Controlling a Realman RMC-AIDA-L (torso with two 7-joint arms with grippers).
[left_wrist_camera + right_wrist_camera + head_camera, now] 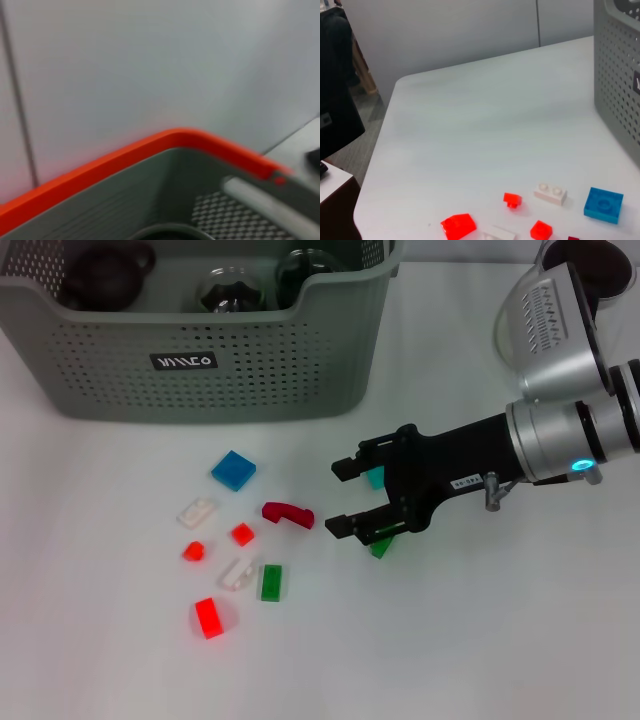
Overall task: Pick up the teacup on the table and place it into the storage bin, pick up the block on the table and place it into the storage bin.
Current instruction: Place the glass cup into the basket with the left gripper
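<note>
My right gripper [343,497] hovers open just above the table, right of the scattered blocks, with nothing between its fingers. A dark red curved block [287,513] lies just left of its fingertips. A teal block [375,478] and a green block [380,546] peek out from under the gripper. The storage bin [200,370] stands at the back left; a dark teapot-like vessel [100,280] and two glass vessels [228,290] lie inside it. No teacup shows on the table. The left gripper is out of view.
Further blocks lie left of the gripper: blue [233,470], white [197,510], small red [242,534], green [271,582] and red [208,617]. The right wrist view shows the blue block [603,204] and the bin wall [620,100]. The left wrist view shows an orange-rimmed grey container [165,145].
</note>
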